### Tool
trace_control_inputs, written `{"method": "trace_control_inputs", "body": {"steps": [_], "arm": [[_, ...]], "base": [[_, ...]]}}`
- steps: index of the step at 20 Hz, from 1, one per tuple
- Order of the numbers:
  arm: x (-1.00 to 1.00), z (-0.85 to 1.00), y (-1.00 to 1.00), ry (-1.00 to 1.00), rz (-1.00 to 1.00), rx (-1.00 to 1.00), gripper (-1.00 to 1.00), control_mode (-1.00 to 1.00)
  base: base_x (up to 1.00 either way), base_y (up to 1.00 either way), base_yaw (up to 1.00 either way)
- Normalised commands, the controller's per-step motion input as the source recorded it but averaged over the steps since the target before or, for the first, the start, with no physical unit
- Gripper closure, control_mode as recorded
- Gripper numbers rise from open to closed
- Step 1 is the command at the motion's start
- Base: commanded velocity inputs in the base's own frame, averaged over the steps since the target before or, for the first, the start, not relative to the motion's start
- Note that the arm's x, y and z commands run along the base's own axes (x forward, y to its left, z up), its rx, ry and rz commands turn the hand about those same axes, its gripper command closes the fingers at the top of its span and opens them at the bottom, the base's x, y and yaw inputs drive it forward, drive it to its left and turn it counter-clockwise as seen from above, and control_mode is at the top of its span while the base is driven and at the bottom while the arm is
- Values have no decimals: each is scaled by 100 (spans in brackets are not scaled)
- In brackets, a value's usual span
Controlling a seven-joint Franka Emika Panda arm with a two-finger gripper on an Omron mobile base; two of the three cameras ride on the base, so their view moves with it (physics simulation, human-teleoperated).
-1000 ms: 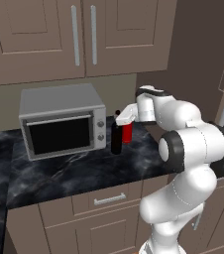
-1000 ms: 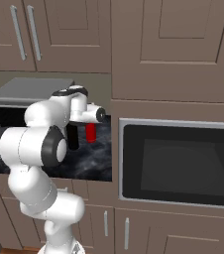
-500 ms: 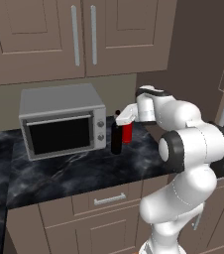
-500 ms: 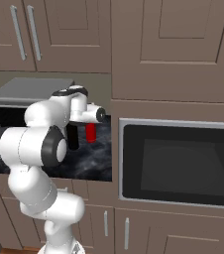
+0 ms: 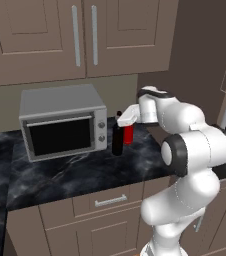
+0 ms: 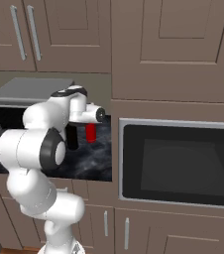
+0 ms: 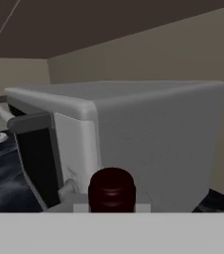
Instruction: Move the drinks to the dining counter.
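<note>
A tall dark wine bottle (image 5: 117,141) stands on the black marble counter just right of the silver microwave. My gripper (image 5: 121,120) reaches in level from the right and is shut on the wine bottle at its neck. The bottle's dark maroon cap (image 7: 111,190) sits low and centred in the hand view, with the microwave close behind it. A slim red bottle (image 5: 129,134) stands right beside the wine bottle, under my hand; the slim red bottle (image 6: 90,132) is also seen from the right base. The dining counter is out of view.
The silver microwave (image 5: 62,127) sits on the black marble top (image 5: 70,175) over brown drawers. Upper cabinets (image 5: 80,35) hang above. A tall brown panel with a built-in oven (image 6: 178,161) closes off the right side.
</note>
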Motion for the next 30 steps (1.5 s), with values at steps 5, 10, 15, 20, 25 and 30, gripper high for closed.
{"method": "trace_control_inputs", "body": {"steps": [5, 10, 15, 20, 25, 30], "arm": [[-39, 23, 0, 0, -10, 0, 100, -100], [-47, 19, 0, 0, -18, 0, 100, -100], [-52, 23, 0, 0, -22, 0, 100, -100], [-37, 40, 0, 2, -21, -3, 100, -100], [-34, 46, 0, 3, -15, -4, 100, -100], [-33, 52, 0, 2, -13, -4, 100, -100]], "base": [[0, 0, 0], [0, 0, 0], [0, 0, 0], [0, 0, 0], [0, 0, 0], [0, 0, 0]]}}
